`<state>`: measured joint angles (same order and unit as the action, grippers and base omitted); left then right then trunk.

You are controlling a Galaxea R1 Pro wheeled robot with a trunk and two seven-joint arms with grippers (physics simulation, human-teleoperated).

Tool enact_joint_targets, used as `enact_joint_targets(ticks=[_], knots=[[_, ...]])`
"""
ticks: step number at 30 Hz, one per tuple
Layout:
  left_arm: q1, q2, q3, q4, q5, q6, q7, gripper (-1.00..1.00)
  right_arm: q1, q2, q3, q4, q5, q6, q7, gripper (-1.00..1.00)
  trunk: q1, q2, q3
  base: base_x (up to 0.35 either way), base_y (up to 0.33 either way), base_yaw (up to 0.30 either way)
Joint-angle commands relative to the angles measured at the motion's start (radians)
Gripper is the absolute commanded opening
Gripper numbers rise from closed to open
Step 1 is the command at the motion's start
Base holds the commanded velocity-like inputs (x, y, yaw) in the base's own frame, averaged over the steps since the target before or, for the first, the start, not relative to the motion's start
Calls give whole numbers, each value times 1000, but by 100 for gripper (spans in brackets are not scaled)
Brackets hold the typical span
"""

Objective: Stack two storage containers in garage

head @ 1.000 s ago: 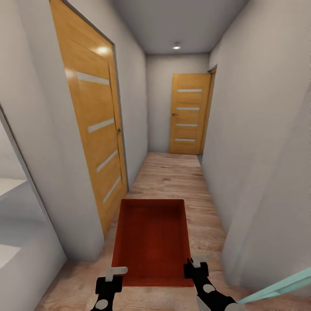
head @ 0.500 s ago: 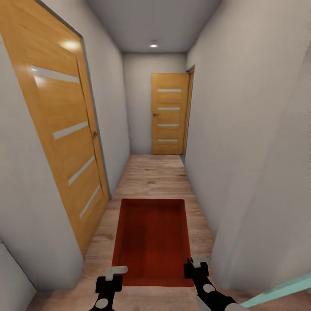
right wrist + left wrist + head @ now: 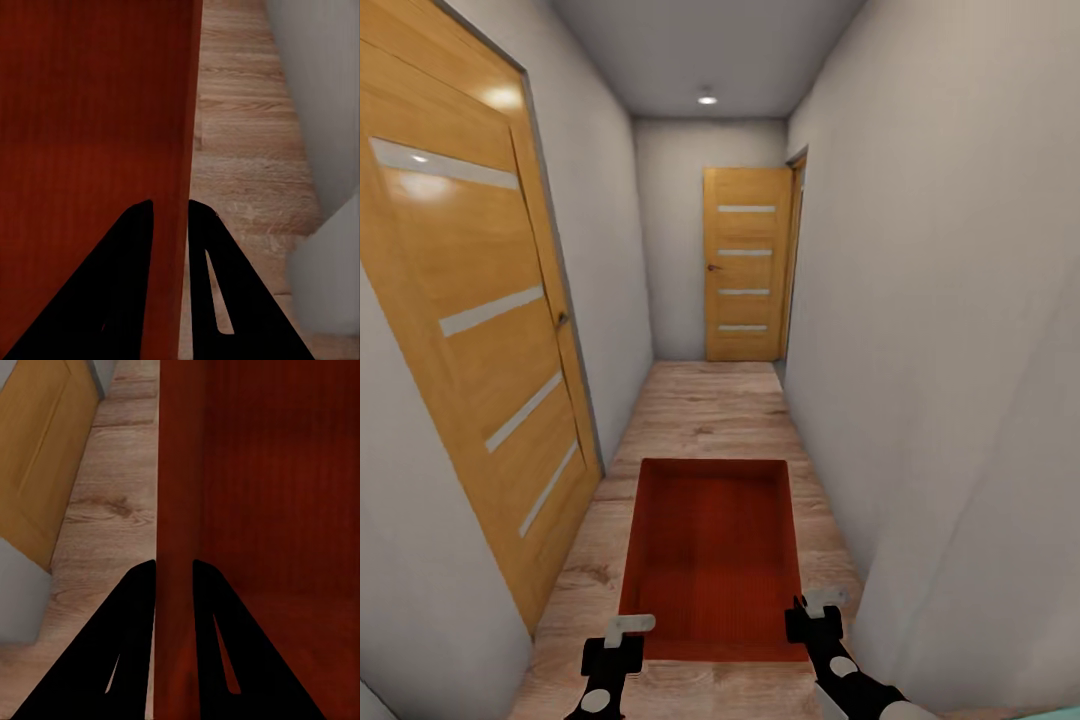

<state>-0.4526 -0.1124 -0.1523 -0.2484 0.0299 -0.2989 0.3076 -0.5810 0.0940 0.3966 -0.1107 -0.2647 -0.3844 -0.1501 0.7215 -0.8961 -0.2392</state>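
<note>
One orange-red storage container hangs in front of me above the light wood plank floor, open side up and empty. My left gripper is shut on its near left wall; in the left wrist view the two dark fingers pinch the thin wall of the container. My right gripper is shut on the near right wall, and in the right wrist view its fingers clamp the wall of the container. The second container is out of view.
I am in a narrow corridor with white-grey walls. A wooden door with pale stripes stands close on the left. Another wooden door closes the far end. The plank floor runs straight ahead between the walls.
The whole view has shifted: the left door has come closer and slid left, and the pale green bar at the right is almost gone. The container and both grippers kept their places.
</note>
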Motion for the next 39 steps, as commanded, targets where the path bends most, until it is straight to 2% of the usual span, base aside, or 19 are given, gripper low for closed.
enact_joint_targets(ticks=[1,7,14,39], knots=[[-1,0,33,-23,50,-51,34,-100,0,0,-44,9,-27,-7,-45,-100,1,-1,-1,321,0,0],[-1,0,33,-23,49,-51,34,-100,0,0,-44,9,-32,-7,-45,-100,1,-1,-1,321,0,5],[-1,0,32,-23,48,-51,34,-100,0,0,-44,9,-28,-7,-45,-100,1,-1,-1,321,0,153],[-1,0,33,-23,48,-51,33,-100,0,0,-44,9,-28,-7,-45,-100,1,-1,-1,321,0,3]])
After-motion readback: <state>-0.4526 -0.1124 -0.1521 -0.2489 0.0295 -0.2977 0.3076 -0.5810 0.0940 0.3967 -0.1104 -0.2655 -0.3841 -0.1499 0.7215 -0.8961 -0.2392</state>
